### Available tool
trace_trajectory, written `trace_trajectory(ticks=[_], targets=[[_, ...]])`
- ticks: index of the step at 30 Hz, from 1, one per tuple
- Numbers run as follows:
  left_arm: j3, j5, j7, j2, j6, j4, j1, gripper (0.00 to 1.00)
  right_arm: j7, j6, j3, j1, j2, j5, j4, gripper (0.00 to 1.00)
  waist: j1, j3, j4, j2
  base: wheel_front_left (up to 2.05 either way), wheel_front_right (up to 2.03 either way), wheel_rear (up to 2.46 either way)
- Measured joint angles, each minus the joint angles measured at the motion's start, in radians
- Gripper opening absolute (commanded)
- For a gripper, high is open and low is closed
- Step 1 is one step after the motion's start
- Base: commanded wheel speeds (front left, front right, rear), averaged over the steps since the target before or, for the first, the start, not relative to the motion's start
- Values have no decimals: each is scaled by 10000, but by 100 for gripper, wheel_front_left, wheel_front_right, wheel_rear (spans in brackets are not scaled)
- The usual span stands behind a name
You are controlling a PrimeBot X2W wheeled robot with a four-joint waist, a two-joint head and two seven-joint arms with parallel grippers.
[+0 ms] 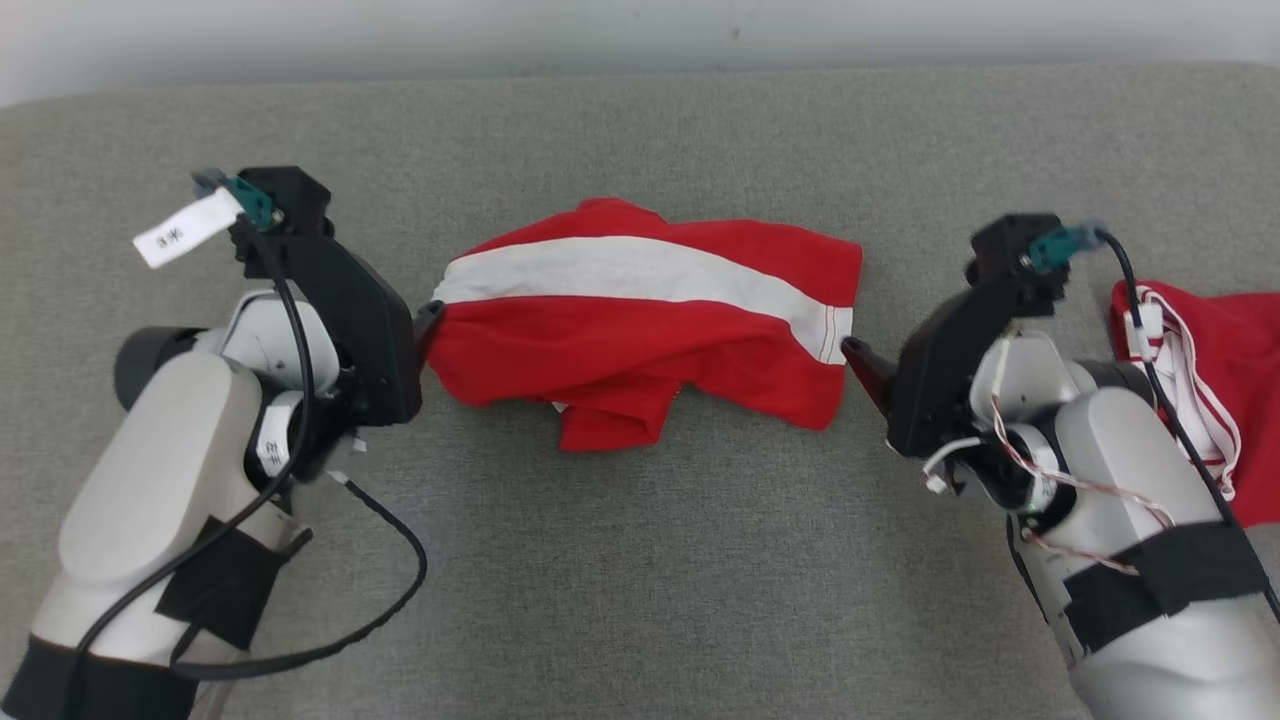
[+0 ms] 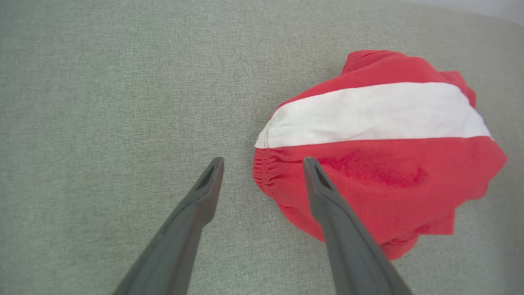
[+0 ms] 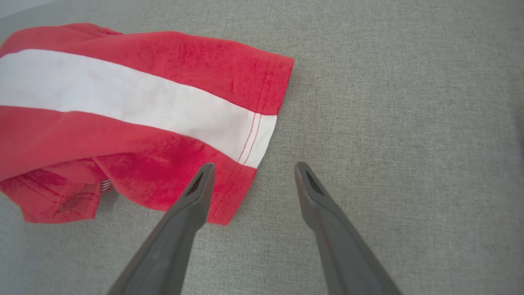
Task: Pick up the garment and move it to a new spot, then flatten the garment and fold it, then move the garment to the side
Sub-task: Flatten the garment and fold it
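Red cloth with a white band, the garment (image 1: 640, 320) lies crumpled mid-bench (image 1: 640, 560), a loose flap tucked under its near edge. Both of your end effectors are spread wide and hold nothing. On the left end effector (image 2: 263, 164), one finger hangs over the gathered edge and the other over bare bench. The right end effector (image 3: 254, 167) straddles the stitched hem corner the same way. Close like this and you will likely pinch only the top layer, so the tucked flap would drag and bunch when you lift. Go too low and the tips may dig into the bench's grey covering. Your right forearm sits just beside a second red garment (image 1: 1235, 380), and its cable could snag that cloth. Both forearms come up from the near corners, wrists turned inward, so the fingers face each other across the garment.
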Motion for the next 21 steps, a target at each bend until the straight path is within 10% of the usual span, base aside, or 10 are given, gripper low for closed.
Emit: trace_trajectory(ticks=[21], targets=[[-316,257,844,-460,-353,1693,-1925,100,617,-174,-529,-1744,520,-288,1985,100,-3,1138,-188,0,0,0,0]])
